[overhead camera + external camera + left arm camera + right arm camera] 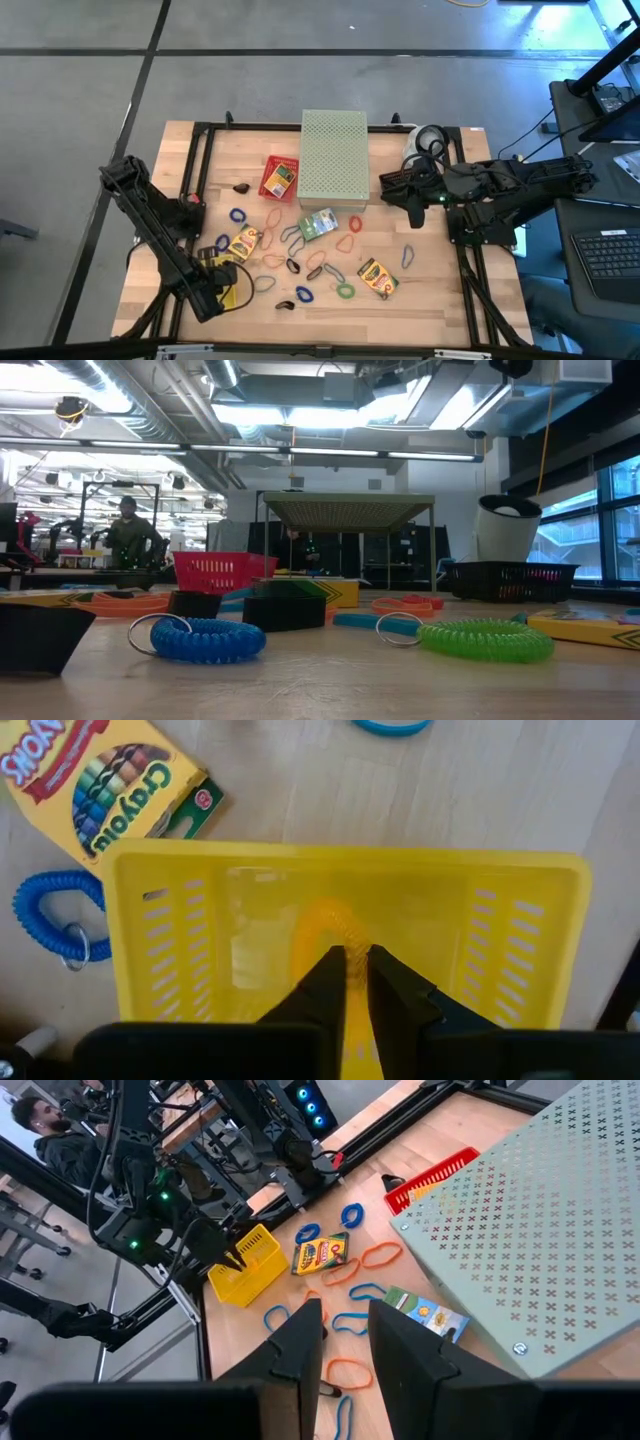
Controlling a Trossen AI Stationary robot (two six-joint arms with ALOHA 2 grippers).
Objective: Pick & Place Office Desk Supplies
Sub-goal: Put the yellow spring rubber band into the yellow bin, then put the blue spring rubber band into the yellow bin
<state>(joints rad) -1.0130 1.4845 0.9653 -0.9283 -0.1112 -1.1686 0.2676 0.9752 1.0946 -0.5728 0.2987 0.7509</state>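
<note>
Coil rubber-band loops in blue, green, orange and red [305, 262] lie scattered on the wooden table among yellow-and-green crayon boxes [243, 242] [378, 276] and small black clips [241, 187]. My left gripper [350, 965] hangs over a yellow slotted basket [350, 870] at the table's near left, shut on an orange loop [330, 925]. A crayon box [95, 780] and a blue loop [55, 915] lie just beyond the basket. My right gripper [345, 1340] is open and holds nothing; it hovers at the table's right beside the large pale green perforated box [334, 152]. My left gripper pinches the orange coil loop [340, 935] between its two fingertips, coming from above and pointing down into the yellow basket. The loop's free part arcs out past the fingertips inside the basket; whether it rests on the basket's floor I cannot tell.
A red basket [280, 177] sits left of the perforated box, and a green card box [318, 224] lies near its front edge. A black frame rail [200, 160] borders the table. In the low view a blue coil [205, 640] and a green coil [485, 640] lie close.
</note>
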